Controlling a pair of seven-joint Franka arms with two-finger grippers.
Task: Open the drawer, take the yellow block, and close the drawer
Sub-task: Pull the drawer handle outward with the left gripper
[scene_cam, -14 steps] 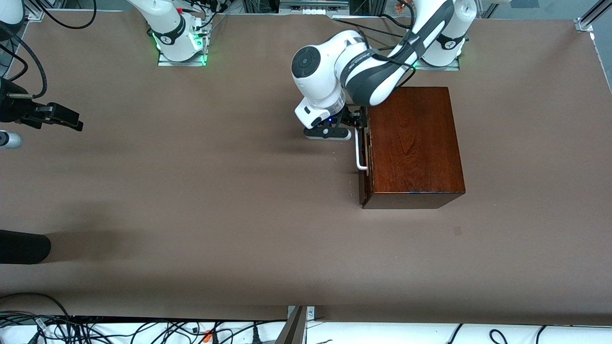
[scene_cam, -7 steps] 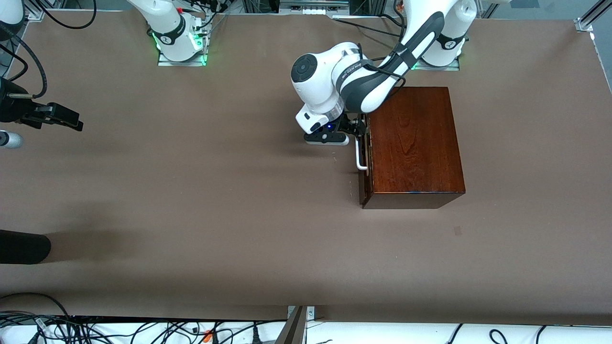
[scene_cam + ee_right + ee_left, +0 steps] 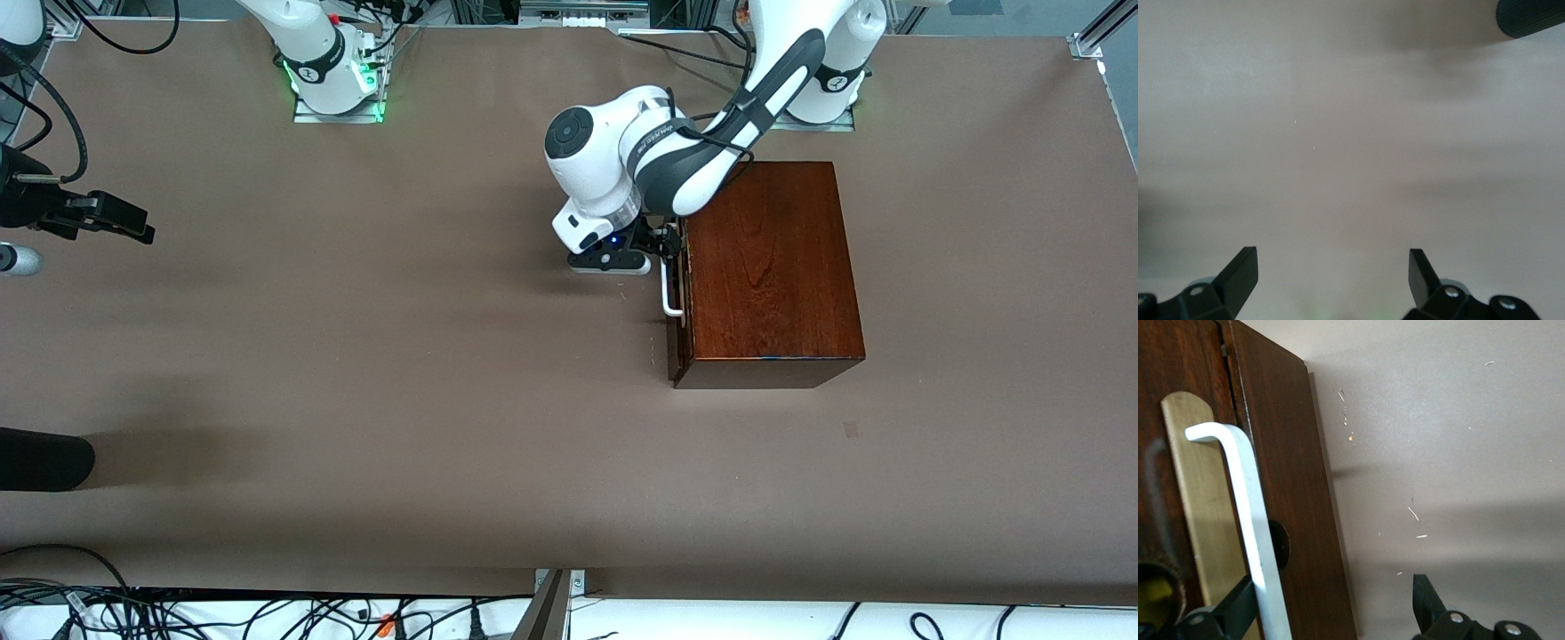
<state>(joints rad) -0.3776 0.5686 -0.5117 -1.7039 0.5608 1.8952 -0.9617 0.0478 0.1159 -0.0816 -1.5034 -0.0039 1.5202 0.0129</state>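
The dark reddish-brown wooden box (image 3: 769, 267) stands toward the left arm's end of the table. Its drawer (image 3: 1288, 487) sits shut or nearly shut, and its white bar handle (image 3: 669, 289) faces the right arm's end. My left gripper (image 3: 669, 247) is at the end of the handle (image 3: 1248, 513) farther from the front camera. It is open: one finger (image 3: 1238, 610) sits between the bar and the drawer front, and the other finger (image 3: 1425, 600) is out over the table. The yellow block is hidden. My right gripper (image 3: 124, 222) (image 3: 1331, 267) waits open over bare table at the right arm's end.
A black cylindrical object (image 3: 44, 458) (image 3: 1531, 17) juts in at the table's edge on the right arm's end, with a small silver cylinder (image 3: 13, 260) farther up that edge. Cables (image 3: 222, 613) lie along the table's near edge.
My left arm's wrist and hand have shifted slightly along the drawer front, nearer the front camera. The box, drawer and right arm have not moved.
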